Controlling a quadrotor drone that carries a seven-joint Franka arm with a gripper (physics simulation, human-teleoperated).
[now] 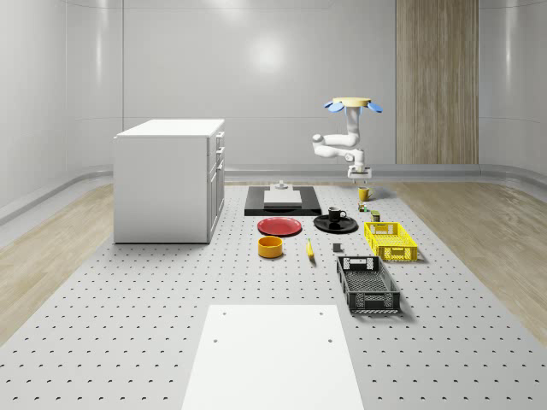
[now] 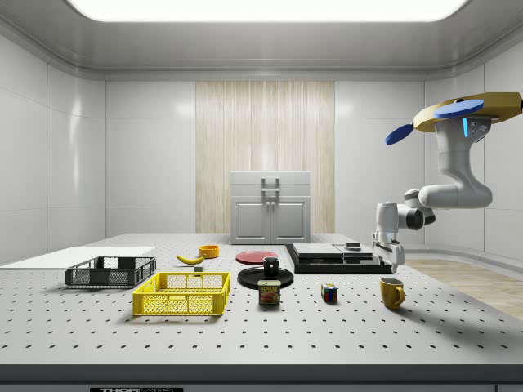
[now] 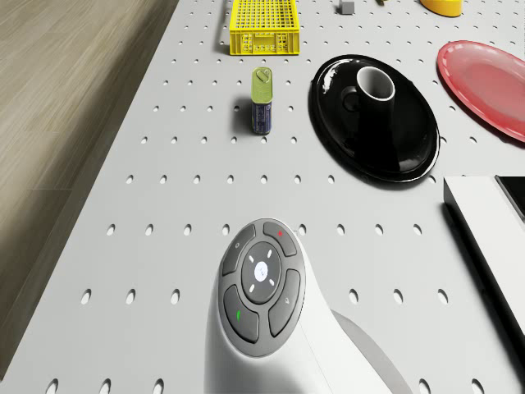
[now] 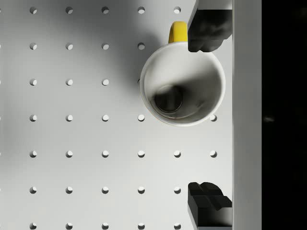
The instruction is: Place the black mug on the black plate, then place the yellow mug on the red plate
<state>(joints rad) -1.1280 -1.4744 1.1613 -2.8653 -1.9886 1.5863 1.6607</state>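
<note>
The black mug [image 1: 337, 214] [image 2: 270, 265] [image 3: 373, 86] stands upright on the black plate [image 1: 323, 225] [image 2: 249, 279] [image 3: 385, 144]. The red plate [image 1: 279, 226] [image 2: 256, 256] [image 3: 484, 82] lies bare beside it. The yellow mug [image 1: 363, 194] [image 2: 392, 291] [image 4: 182, 84] stands on the table near the far right. My drone [image 1: 350, 104] [image 2: 458, 114] hovers above it. My gripper [image 1: 360, 175] [image 2: 395, 260] [image 4: 207, 116] hangs open a little above the yellow mug, pointing down. In the wrist view the mug's rim lies partly between the two black fingers [image 4: 208, 28], closer to one.
A can [image 2: 269, 292] [image 3: 262, 98] and a small cube [image 2: 329, 293] stand near the plates. Further out are a yellow basket [image 1: 391, 240], a black basket [image 1: 367, 284], a yellow bowl [image 1: 270, 247] and a banana [image 1: 309, 248]. A black tray [image 1: 282, 200] stands apart from the mug; a white cabinet [image 1: 169, 179] stands left.
</note>
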